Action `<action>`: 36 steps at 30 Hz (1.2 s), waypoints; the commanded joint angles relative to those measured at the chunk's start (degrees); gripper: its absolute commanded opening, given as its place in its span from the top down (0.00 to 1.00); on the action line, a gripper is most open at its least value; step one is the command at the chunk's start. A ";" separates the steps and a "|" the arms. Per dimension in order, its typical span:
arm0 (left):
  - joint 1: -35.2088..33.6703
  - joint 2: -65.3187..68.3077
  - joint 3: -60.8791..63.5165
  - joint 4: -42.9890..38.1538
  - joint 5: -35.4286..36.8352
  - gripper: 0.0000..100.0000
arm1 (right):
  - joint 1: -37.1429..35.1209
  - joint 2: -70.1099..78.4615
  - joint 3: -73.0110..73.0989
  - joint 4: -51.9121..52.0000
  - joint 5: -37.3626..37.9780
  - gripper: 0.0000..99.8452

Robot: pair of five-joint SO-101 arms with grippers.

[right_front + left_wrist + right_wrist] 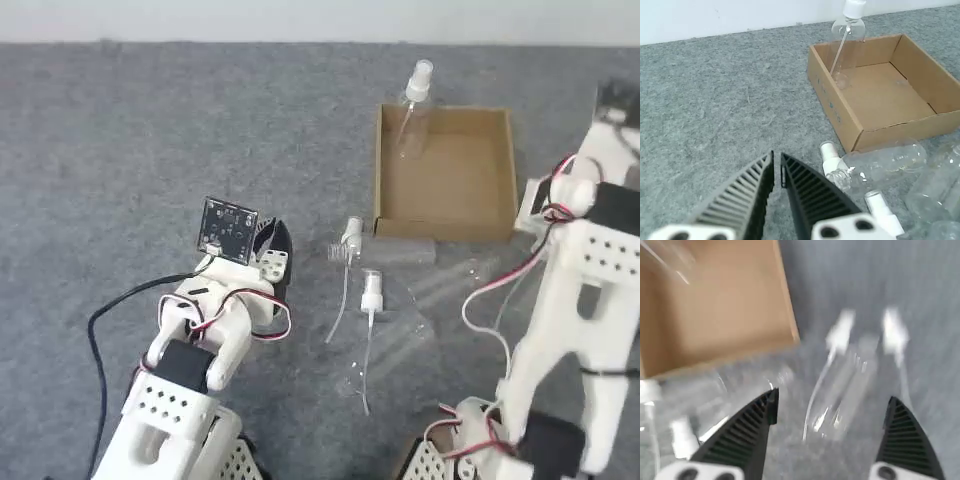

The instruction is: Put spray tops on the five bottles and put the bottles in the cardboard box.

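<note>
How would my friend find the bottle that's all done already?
Find the brown cardboard box on the grey carpet. In its far corner stands one clear bottle with a white spray top. It alone stands upright inside the box; the other bottles lie on the carpet outside.

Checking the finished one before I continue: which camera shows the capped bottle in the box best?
The high view: the capped bottle shows whole, standing in a corner of the cardboard box. The left wrist view crops its spray top; the right wrist view blurs it.

brown cardboard box [441, 175], clear bottles [885, 162], white spray tops [372, 290], grey carpet [150, 130]
</note>
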 commanded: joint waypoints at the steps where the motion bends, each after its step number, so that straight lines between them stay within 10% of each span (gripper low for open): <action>1: -0.53 -1.32 -0.31 -1.67 -0.35 0.99 | 0.66 2.42 7.03 -7.25 -4.04 0.72; 17: -0.44 -1.14 -0.40 -1.67 -0.35 0.99 | 7.08 17.27 12.75 -18.51 -9.67 0.73; 26: 0.18 -0.88 -7.34 8.26 -3.60 0.99 | 11.65 22.11 12.84 -20.79 7.38 0.92; 36: 6.33 13.63 -16.40 16.35 -9.58 0.98 | 17.10 21.93 15.30 -18.95 43.96 0.96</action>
